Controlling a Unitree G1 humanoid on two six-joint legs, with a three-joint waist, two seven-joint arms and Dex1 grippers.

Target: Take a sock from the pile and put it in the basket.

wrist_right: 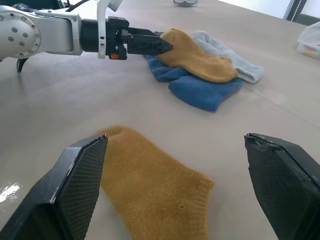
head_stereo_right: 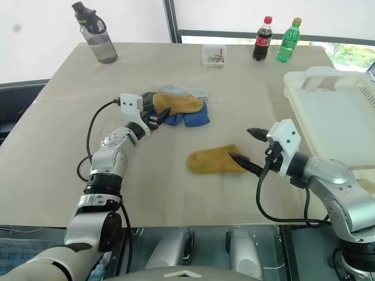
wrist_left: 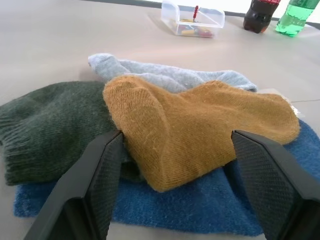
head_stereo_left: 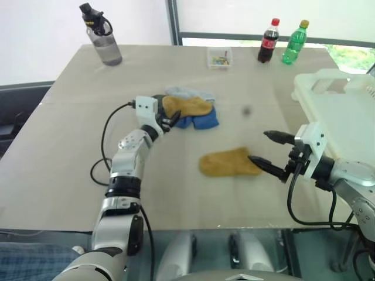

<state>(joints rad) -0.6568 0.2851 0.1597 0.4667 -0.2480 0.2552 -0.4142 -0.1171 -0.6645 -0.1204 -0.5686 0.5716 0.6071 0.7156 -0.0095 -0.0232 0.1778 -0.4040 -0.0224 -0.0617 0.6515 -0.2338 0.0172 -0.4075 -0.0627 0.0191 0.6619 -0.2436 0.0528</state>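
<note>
Nearest, the right gripper [head_stereo_left: 271, 150] stands with its two fingers spread wide and nothing between them. A single mustard sock [head_stereo_left: 229, 162] lies flat on the table [head_stereo_left: 70, 146] just ahead of those fingertips, its near end about level with the lower finger, though contact cannot be made out. It looks light, limp and thick-knit, so it should fold and drape once lifted; a pinch across an edge or the bunched cuff would likely hold better than pressing down on the flat middle.

Farther off, the left gripper [head_stereo_left: 171, 121] is set at the edge of the pile [head_stereo_left: 190, 108], its fingers parted on either side of the top mustard sock's heel, not closed on it. Under that sock lie a dark green, a blue and a pale grey one, overlapping, so a deep grab could drag two at once.

The basket [head_stereo_left: 337, 111] sits beyond and outward of the right gripper, at the table's edge, with no sock visible in it.
</note>
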